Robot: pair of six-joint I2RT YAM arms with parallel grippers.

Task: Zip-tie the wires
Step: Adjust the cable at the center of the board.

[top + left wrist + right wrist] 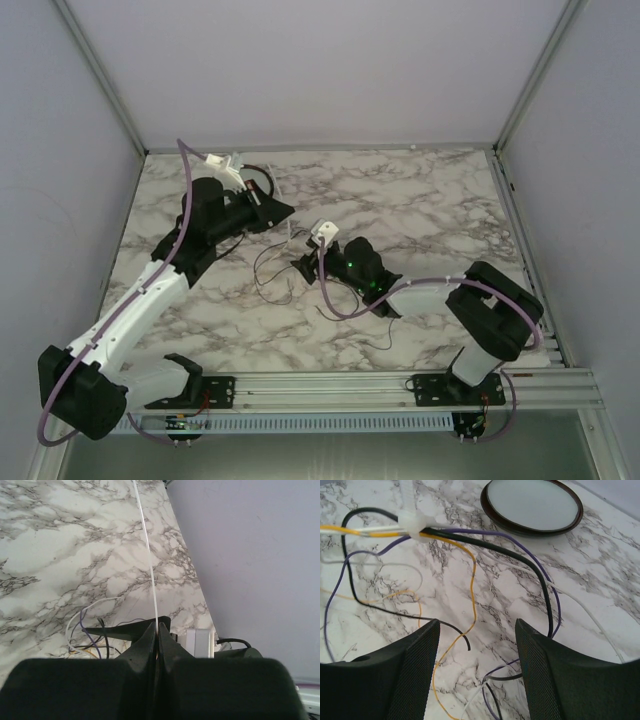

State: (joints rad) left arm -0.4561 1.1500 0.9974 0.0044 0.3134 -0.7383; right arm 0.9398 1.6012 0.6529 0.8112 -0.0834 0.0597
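The wires (pixel 470 580) are thin black, purple, yellow and white strands hanging in loose loops above the marble table; they also show in the top view (pixel 275 272). The white zip tie (pixel 411 521) is looped round the bundle, its strip running up out of the right wrist view. My left gripper (pixel 157 628) is shut on the strip of the zip tie (pixel 150 560), above and behind the wires (pixel 85 632). My right gripper (pixel 477 625) is open and empty, low over the loose wire ends. In the top view the left gripper (pixel 286 212) is behind the right gripper (pixel 303 266).
A round dark-rimmed dish (pixel 532 505) sits on the table beyond the bundle. Grey walls close in the table at the back and both sides. The right arm's white wrist block (pixel 200 641) stands just ahead of the left fingers.
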